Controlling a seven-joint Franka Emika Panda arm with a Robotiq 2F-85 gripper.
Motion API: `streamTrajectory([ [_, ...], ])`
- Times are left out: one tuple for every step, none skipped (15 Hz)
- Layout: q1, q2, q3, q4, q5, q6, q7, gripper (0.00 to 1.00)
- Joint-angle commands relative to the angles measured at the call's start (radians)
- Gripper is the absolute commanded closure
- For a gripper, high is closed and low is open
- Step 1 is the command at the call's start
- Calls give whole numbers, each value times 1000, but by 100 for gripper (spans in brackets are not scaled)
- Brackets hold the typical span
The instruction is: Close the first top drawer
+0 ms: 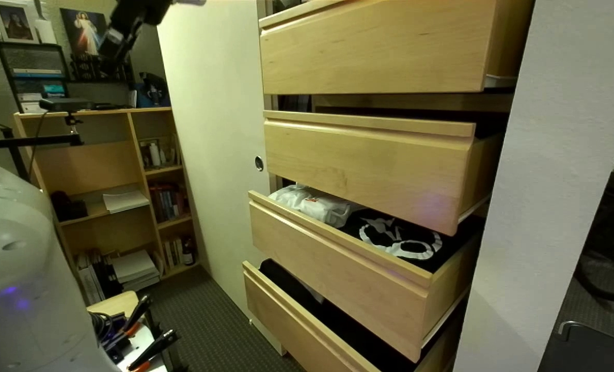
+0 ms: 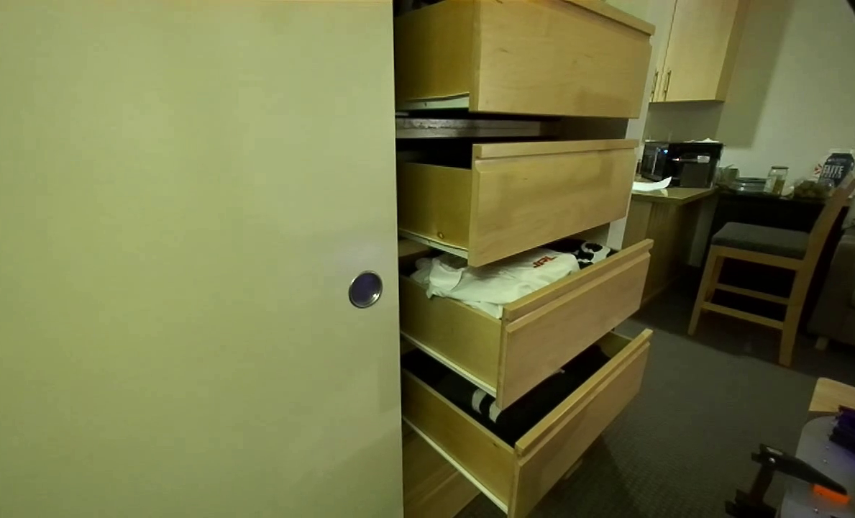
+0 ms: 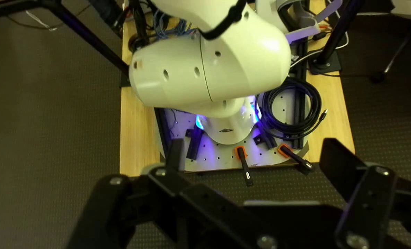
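Note:
The first top drawer is the topmost pale wood drawer, [image 1: 379, 49] in an exterior view, its top cut by the frame edge. That same top drawer [image 2: 564, 61] stands pulled out in both exterior views, with a plain flat front; its inside is mostly hidden. High up at the top left of an exterior view hangs my black gripper [image 1: 113, 54], apart from the drawer front. Seen from the wrist, the gripper [image 3: 255, 150] is open, its fingers [image 3: 176, 154] spread wide and nothing between them. No drawer shows in the wrist view.
Below, several like drawers stand out too: a second [image 1: 363, 170], a third [image 1: 337, 263] holding clothes, and a bottom one [image 2: 585, 424]. A white sliding door [image 2: 183, 252] and a wall [image 1: 554, 155] flank them. Clamps [image 3: 243, 162] jut from the robot's base table [image 3: 138, 138].

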Motion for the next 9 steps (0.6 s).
streamTrajectory([
  [-30, 3, -3, 43, 0, -20, -11, 0],
  [-31, 0, -6, 48, 0, -19, -12, 0],
  [-28, 1, -2, 40, 0, -17, -11, 0],
  [-25, 3, 7, 31, 0, -15, -10, 0],
  [-22, 5, 16, 23, 0, -14, -9, 0],
  [-22, 7, 18, 19, 0, -14, -9, 0],
  [-21, 8, 18, 18, 0, -14, -8, 0],
  [-21, 8, 18, 18, 0, -14, -8, 0],
  [-22, 8, 18, 18, 0, -14, -8, 0],
])
